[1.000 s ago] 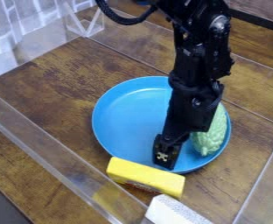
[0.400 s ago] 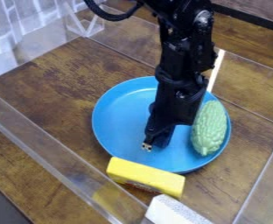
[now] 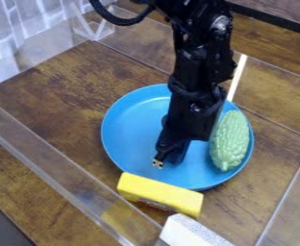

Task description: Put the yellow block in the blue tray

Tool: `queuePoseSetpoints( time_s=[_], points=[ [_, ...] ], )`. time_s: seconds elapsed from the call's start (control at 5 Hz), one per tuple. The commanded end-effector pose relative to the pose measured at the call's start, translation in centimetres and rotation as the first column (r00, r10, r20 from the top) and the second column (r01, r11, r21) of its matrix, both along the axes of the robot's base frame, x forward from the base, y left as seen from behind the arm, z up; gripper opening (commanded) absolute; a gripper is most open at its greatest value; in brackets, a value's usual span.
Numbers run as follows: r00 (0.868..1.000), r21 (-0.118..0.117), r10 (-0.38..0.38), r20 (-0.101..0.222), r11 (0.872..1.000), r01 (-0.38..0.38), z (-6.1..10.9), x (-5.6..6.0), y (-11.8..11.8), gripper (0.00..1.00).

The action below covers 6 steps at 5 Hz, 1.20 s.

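Brown wooden surface (image 3: 50, 104), blue tray (image 3: 134, 133) on it. End effector (image 3: 160, 161) shut, over tray, no object in grip. Green bumpy lump (image 3: 230, 141) in tray, right side of view. Yellow block (image 3: 161, 194) outside tray, by near rim; whitish block (image 3: 191, 232) just beside it.

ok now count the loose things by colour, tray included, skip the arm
blue: 1, the tray
yellow: 1, the block
green: 1, the bumpy lump
white: 1, the whitish block
total: 4
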State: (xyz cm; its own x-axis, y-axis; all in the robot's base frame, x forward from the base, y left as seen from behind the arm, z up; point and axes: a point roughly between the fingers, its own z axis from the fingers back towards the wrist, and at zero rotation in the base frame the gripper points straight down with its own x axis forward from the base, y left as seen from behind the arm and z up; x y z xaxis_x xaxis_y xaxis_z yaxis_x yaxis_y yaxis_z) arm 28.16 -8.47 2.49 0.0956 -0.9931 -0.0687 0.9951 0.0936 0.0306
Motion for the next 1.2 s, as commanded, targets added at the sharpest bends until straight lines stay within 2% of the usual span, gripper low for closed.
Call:
queuePoseSetpoints(
  time_s=[0.0,0.2,0.6,0.8,1.0],
  points=[
    [0.998,-0.008,0.019,0.054,1.0,-0.018,0.8,0.8,-1.0,0.0],
    [0.996,-0.005,0.076,0.055,0.997,-0.076,0.5,0.5,-0.7,0.0],
    [0.998,-0.001,-0.003,0.056,1.0,0.003,1.2,0.8,0.4,0.0],
    [0.995,0.002,-0.078,0.057,0.997,0.078,1.3,1.3,0.1,0.0],
    [0.987,0.007,-0.153,0.057,0.988,0.152,1.5,1.8,-0.2,0.0]
  ],
)
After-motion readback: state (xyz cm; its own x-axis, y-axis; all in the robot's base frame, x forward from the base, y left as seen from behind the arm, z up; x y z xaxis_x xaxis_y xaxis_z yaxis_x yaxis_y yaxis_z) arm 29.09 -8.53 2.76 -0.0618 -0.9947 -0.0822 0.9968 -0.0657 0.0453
